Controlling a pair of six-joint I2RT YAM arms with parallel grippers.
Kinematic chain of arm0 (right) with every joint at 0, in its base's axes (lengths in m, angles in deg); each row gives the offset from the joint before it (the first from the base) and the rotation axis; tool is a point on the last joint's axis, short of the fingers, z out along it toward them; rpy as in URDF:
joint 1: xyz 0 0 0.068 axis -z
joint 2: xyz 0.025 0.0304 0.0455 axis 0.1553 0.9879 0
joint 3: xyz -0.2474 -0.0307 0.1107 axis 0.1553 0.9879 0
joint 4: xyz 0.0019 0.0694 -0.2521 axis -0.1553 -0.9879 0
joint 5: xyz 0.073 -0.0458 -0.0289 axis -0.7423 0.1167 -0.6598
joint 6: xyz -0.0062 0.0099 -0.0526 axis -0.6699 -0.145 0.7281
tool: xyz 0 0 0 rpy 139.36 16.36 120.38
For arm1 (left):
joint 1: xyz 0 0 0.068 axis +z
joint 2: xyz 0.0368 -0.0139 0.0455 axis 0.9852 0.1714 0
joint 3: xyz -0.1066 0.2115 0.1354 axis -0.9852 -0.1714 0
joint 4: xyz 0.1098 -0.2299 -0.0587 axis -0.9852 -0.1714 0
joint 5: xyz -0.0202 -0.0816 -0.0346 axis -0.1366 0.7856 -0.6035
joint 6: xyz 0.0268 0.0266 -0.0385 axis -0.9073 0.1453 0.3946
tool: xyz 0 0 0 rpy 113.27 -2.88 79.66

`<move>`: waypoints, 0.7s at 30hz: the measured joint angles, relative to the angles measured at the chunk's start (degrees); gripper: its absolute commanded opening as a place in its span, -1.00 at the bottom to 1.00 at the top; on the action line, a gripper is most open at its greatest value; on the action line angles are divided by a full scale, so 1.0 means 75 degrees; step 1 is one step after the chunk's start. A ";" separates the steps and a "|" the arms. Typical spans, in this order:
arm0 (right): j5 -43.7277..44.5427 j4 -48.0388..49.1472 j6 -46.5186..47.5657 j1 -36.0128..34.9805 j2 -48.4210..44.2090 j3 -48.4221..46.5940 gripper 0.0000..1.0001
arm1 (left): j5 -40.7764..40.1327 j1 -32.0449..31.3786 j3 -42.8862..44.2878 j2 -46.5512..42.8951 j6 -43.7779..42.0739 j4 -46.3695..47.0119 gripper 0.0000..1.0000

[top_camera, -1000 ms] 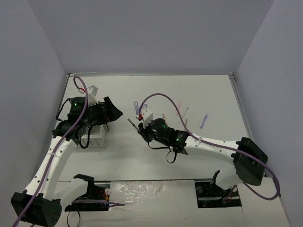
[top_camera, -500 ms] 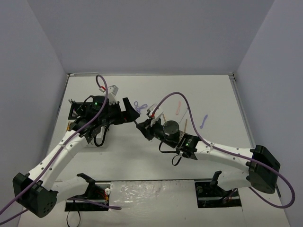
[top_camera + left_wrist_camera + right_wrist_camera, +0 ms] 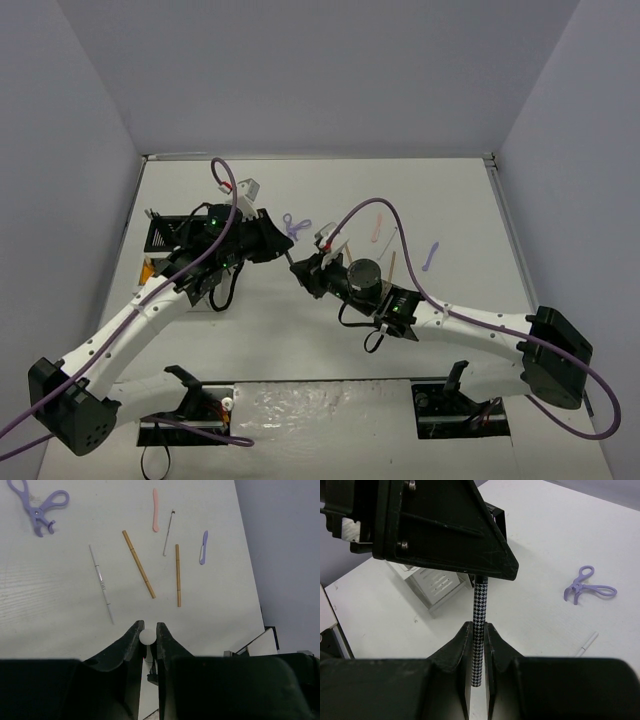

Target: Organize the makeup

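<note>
My right gripper point(image 3: 478, 627) clamps the houndstooth pencil point(image 3: 480, 605); the left gripper point(image 3: 148, 626), at twelve o'clock, seems closed on its tip. If I release early, it drops.

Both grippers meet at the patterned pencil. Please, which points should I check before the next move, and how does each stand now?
1. Right gripper shut on the patterned pencil: ok.
2. Left gripper flanks the pencil's white end; firm grip: cannot tell.
3. Pencil held off the table: ok.
4. Box in view beside the arms: ok; free slot: cannot tell.
5. Purple tool and tan sticks lie away from the grippers: ok.
</note>
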 measured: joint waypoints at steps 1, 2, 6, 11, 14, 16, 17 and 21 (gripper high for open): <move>0.0017 0.0002 -0.0007 0.0000 -0.0010 0.0007 -0.87 | -0.0041 -0.0017 0.0000 -0.0002 0.0000 0.0010 -1.00; 0.0030 0.0010 -0.0016 0.0000 -0.0013 0.0008 -0.69 | -0.0055 -0.0027 0.0000 -0.0004 0.0003 0.0026 -1.00; 0.0074 0.0028 -0.0018 0.0000 -0.0022 0.0008 0.26 | -0.0160 -0.0048 0.0000 -0.0017 -0.0018 0.0067 -1.00; 0.0307 -0.0060 -0.0029 0.0000 -0.0147 0.0011 0.80 | -0.0883 -0.0055 0.0000 -0.0176 -0.0248 -0.0164 -1.00; 0.0516 -0.0164 -0.0020 0.0000 -0.0332 0.0075 0.87 | -0.2033 -0.0041 0.0003 -0.0574 -0.0600 -0.0585 -1.00; 0.0686 -0.0248 -0.0015 0.0002 -0.0552 0.0237 0.92 | -0.2955 0.0042 0.0005 -0.0974 -0.0918 -0.0804 -1.00; 0.0778 -0.0286 -0.0009 0.0004 -0.0675 0.0333 0.95 | -0.3390 0.0103 0.0006 -0.1182 -0.1078 -0.0878 -1.00; 0.1215 -0.0553 0.0039 0.0028 -0.1135 0.0665 1.00 | -0.4607 0.0864 -0.0004 -0.1940 -0.1673 -0.0902 -1.00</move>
